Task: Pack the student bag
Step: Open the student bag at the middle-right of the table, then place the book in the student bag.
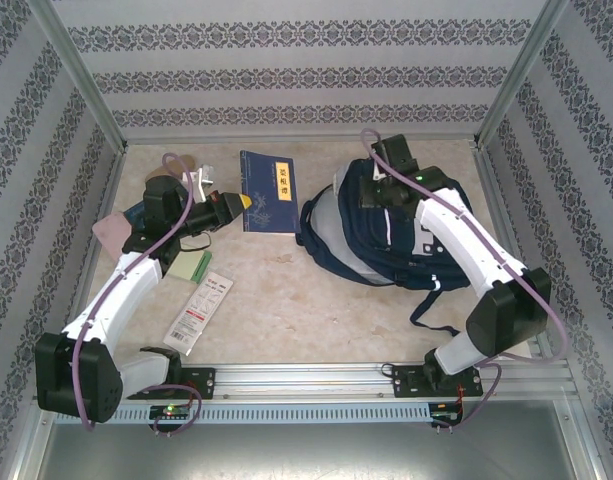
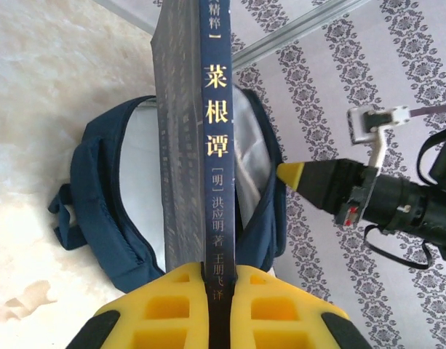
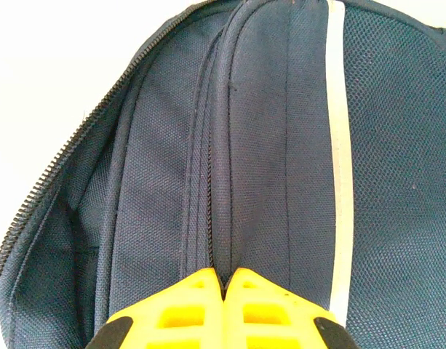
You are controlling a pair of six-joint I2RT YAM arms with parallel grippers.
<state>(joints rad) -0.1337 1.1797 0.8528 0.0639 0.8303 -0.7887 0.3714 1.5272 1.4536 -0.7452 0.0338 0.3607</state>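
Observation:
The student bag (image 1: pixel 371 250), navy with white stripes, lies on its side at the right of the table, its pale-lined opening (image 2: pixel 139 182) facing left. My right gripper (image 1: pixel 386 185) sits on the bag's far top, shut on a fold of navy fabric (image 3: pixel 237 182) beside a zipper; its yellow fingers (image 3: pixel 201 305) meet with cloth pinched between them. A dark blue book (image 1: pixel 269 190) with Chinese lettering is held by my left gripper (image 2: pixel 221 280), which is shut on its spine (image 2: pixel 217 145). The book points toward the bag's opening. My right gripper's yellow tip (image 2: pixel 292 173) is also seen.
A green sticky-note pad (image 1: pixel 191 265) and a white packet with red print (image 1: pixel 199 312) lie by the left arm. A pink item (image 1: pixel 111 230) rests at the far left. Patterned walls enclose the table on three sides, and bag straps (image 1: pixel 426 305) trail toward the right arm's base.

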